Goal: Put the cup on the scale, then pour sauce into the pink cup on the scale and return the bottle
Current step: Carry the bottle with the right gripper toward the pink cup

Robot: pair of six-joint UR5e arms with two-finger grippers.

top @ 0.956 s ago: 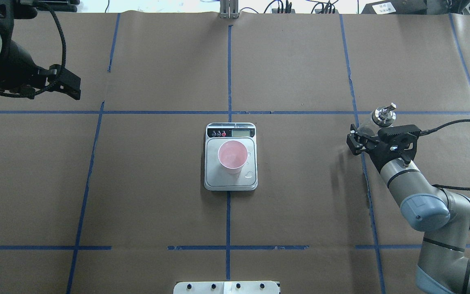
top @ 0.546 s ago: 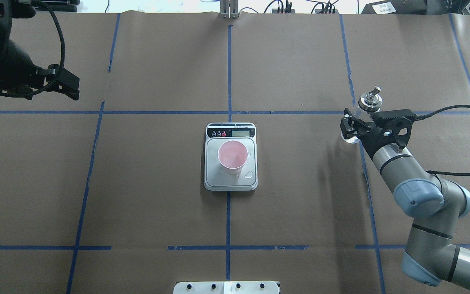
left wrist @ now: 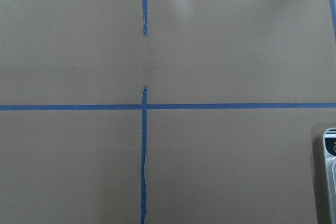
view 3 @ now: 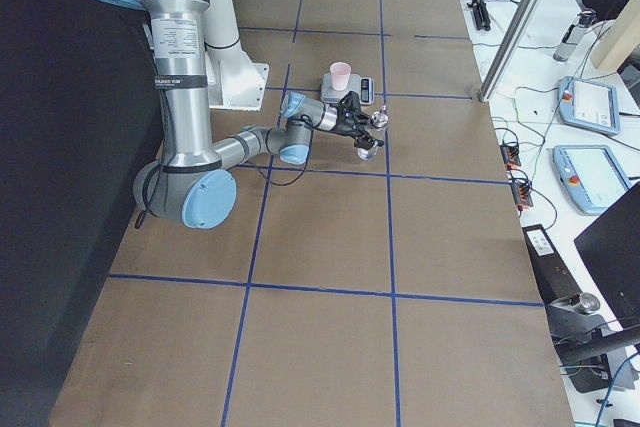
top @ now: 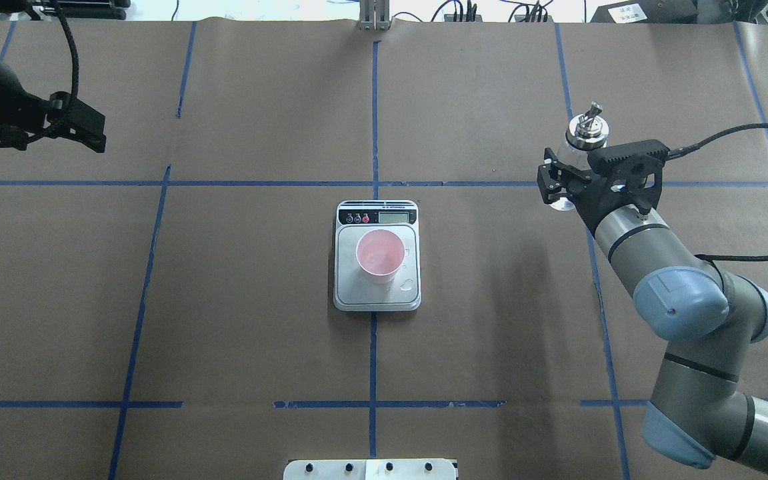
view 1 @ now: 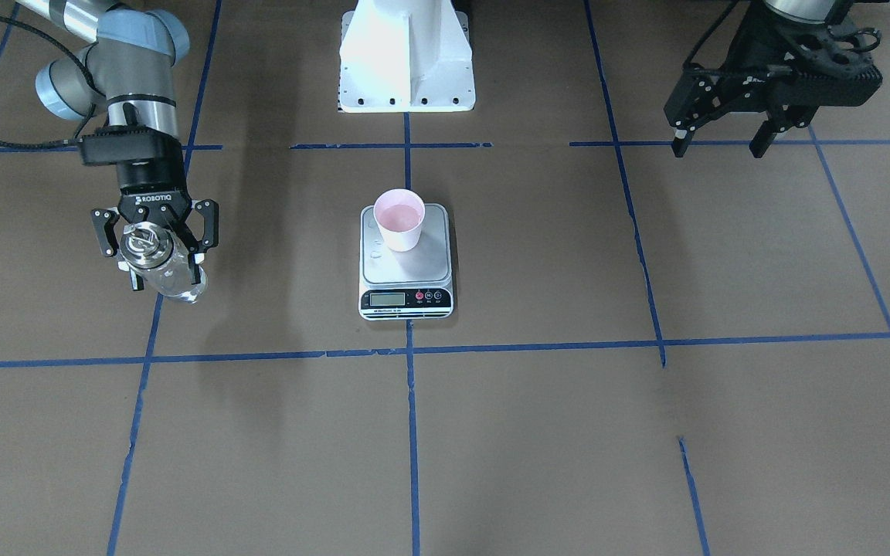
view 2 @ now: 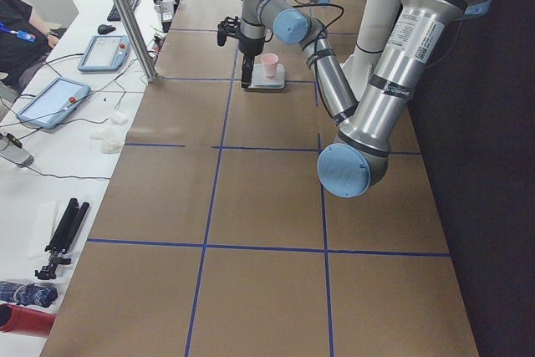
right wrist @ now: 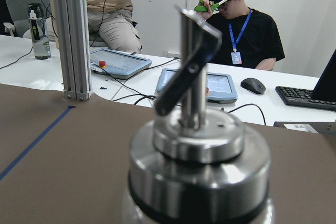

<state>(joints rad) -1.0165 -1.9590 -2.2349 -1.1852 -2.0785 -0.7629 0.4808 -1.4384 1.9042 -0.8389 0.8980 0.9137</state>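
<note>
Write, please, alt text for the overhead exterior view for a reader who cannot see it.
The right gripper holds the clear bottle, spout up, at the right, apart from the central scale, on whose plate the pink cup stands. The left gripper hangs at the upper left.

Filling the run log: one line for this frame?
cup on scale | right jaws shut on bottle, clear of scale | left jaws open, empty | bottle not yet released

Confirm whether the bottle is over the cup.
No, the right fingers hold the bottle well aside from the cup on the scale.
</note>
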